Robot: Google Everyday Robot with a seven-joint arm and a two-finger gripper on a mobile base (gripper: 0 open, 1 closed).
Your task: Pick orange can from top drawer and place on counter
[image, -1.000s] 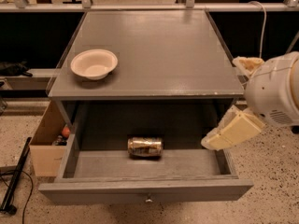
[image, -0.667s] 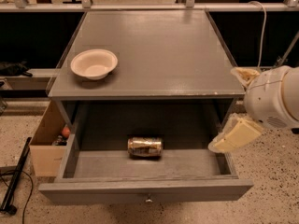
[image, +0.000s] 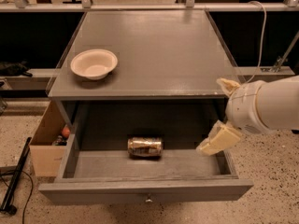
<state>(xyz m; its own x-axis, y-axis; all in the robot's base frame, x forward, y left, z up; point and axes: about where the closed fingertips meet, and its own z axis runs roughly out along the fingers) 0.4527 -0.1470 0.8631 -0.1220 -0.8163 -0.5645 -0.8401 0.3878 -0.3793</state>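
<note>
The orange can (image: 145,146) lies on its side in the middle of the open top drawer (image: 140,189), which is pulled out below the counter (image: 163,45). My gripper (image: 224,113) is at the drawer's right side, near the counter's front right corner, well right of the can and not touching it. Its cream fingers (image: 218,139) stand apart, open and empty; the lower one hangs over the drawer's right wall.
A cream bowl (image: 94,63) sits on the counter's left front part. A cardboard box (image: 46,146) stands on the floor left of the drawer. A black pole (image: 14,181) lies at the bottom left. A white cable (image: 259,31) hangs at the right.
My gripper and arm have dropped a little lower beside the drawer's right wall. The can, bowl and drawer have not moved.
</note>
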